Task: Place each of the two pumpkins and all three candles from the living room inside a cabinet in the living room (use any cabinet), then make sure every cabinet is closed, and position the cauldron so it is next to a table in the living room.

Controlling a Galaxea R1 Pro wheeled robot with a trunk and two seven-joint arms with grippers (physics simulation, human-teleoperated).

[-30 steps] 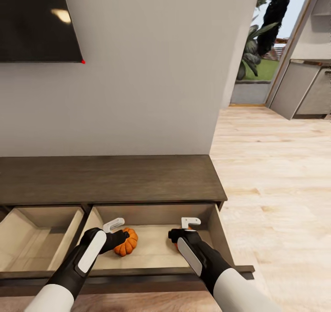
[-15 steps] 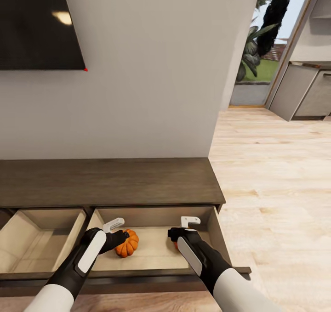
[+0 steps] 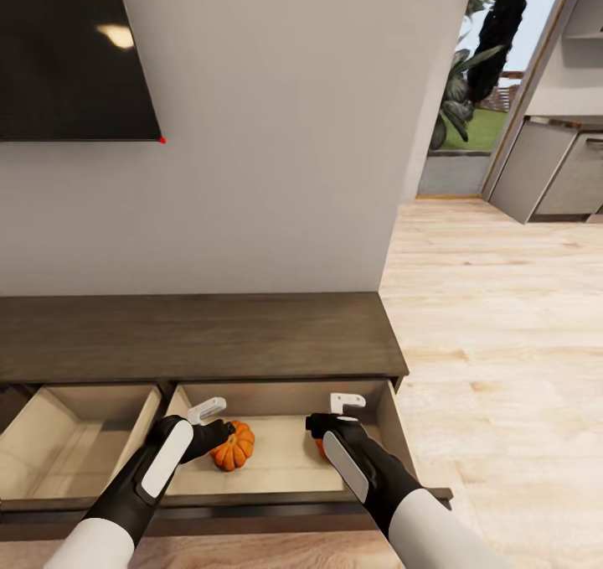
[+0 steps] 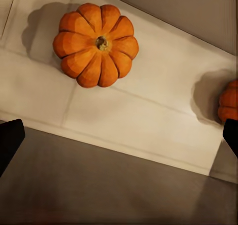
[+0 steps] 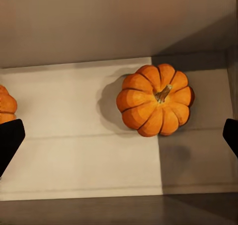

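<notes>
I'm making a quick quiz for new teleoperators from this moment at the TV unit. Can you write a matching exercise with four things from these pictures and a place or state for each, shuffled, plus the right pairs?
Things
1. left gripper
2. pumpkin under the left gripper
3. left drawer
4. TV

Places or states
A. mounted on the wall above the cabinet
B. pulled out, pale inside showing, nothing visible in it
C. open, hovering over the right drawer
D. resting stem-up on the right drawer's floor

Pairs: 1-C, 2-D, 3-B, 4-A
</notes>
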